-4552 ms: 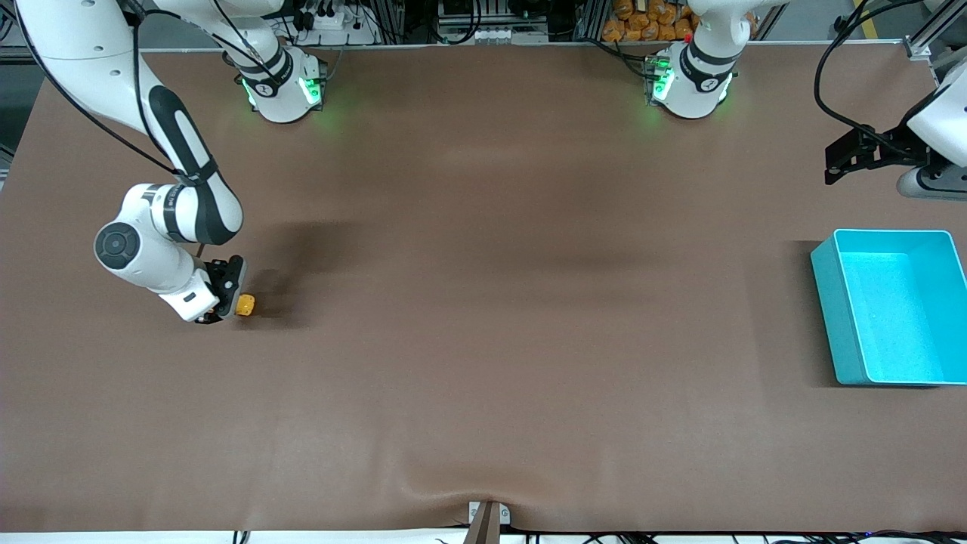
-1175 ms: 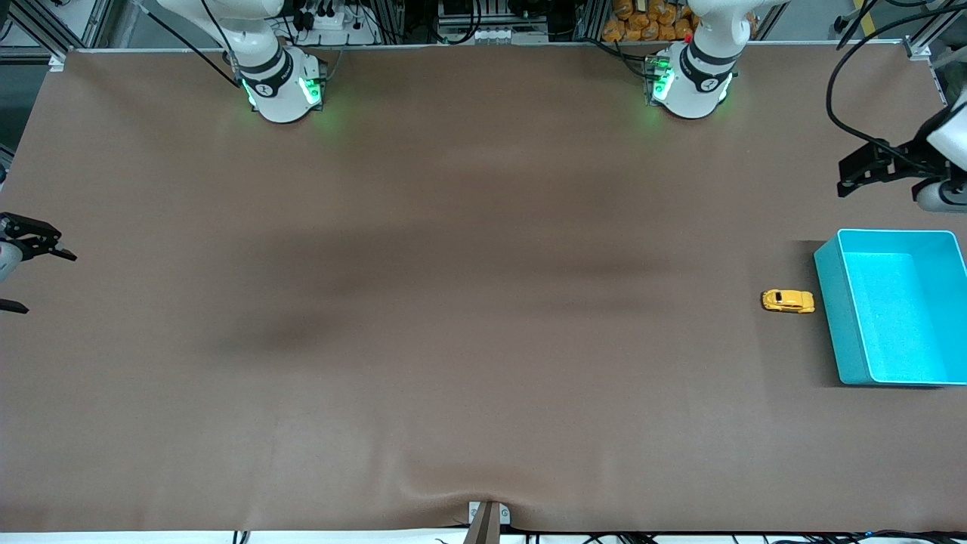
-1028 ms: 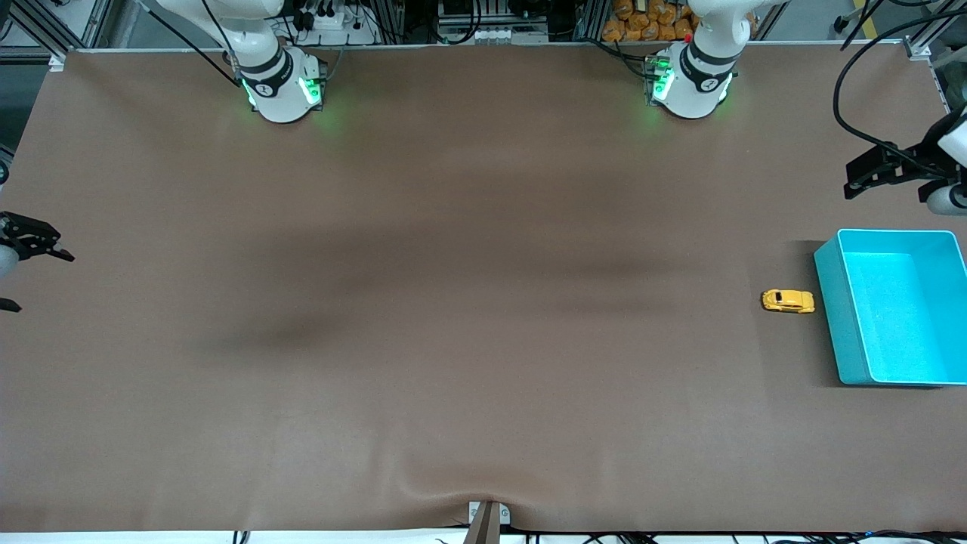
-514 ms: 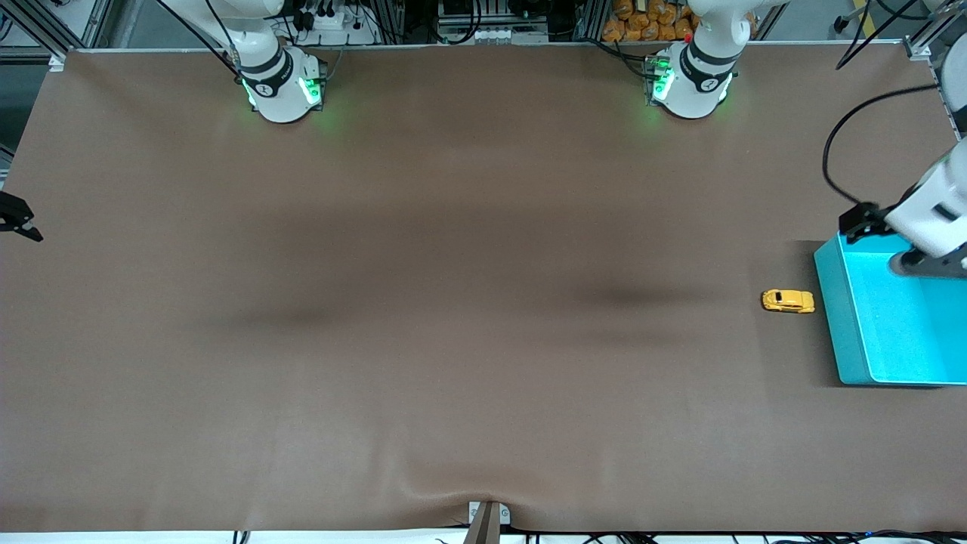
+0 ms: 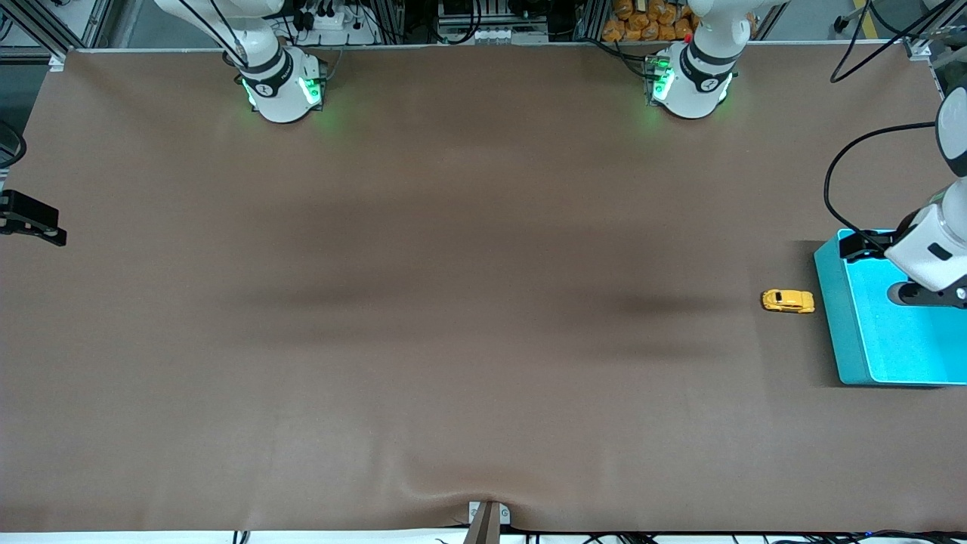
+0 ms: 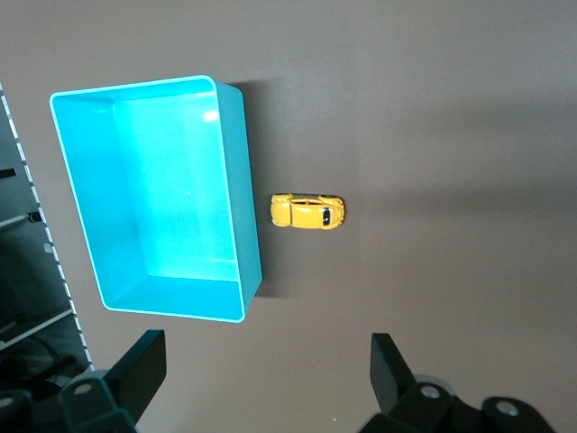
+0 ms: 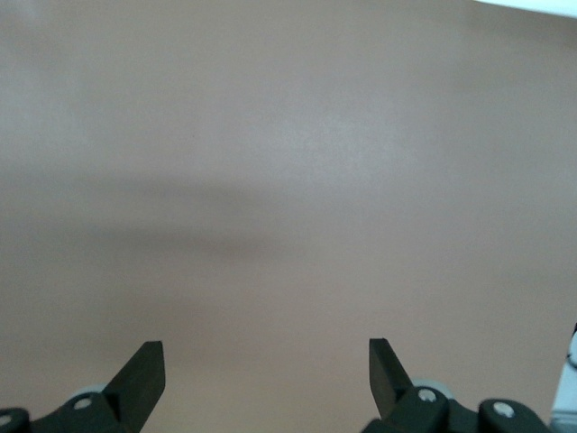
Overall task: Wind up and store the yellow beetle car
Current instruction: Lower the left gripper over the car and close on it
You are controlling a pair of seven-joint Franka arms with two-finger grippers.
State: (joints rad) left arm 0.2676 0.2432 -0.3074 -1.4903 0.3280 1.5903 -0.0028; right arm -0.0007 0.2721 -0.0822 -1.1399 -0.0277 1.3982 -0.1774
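the yellow beetle car [image 5: 788, 301] stands on its wheels on the brown table [image 5: 468, 302], toward the left arm's end. it sits just beside the long wall of the turquoise bin [image 5: 835, 317], with a narrow strip of table showing between the two. in the left wrist view the car [image 6: 307, 212] lies lengthwise at right angles to that wall, and the bin [image 6: 233, 207] holds nothing.

the left pincer [image 6: 266, 379] hangs in the air over the bin, released, its two fingers [image 6: 389, 370] spread wide with nothing between them. the white wrist of the left arm [image 5: 933, 245] shows above the bin's interior in the front view.

the right arm waits at its own end of the table. the right pincer [image 7: 266, 374] is over bare table, also released and grasping nothing.
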